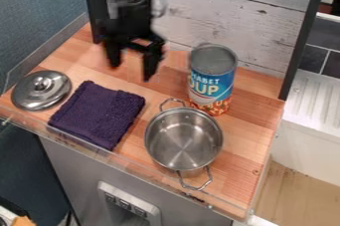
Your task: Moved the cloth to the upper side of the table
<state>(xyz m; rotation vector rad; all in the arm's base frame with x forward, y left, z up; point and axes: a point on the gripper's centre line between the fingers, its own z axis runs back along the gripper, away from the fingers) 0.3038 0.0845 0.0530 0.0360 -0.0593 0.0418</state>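
Folded dark purple cloth [98,114] lies flat between the lid [41,90] and pot [183,139].

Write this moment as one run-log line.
gripper: open, empty, above table | purple cloth: ungripped, between lid and pot | can: behind pot

From fairly near, 1 camera looks down aslant over the wooden tabletop [245,153] toward the plank backboard [229,18].
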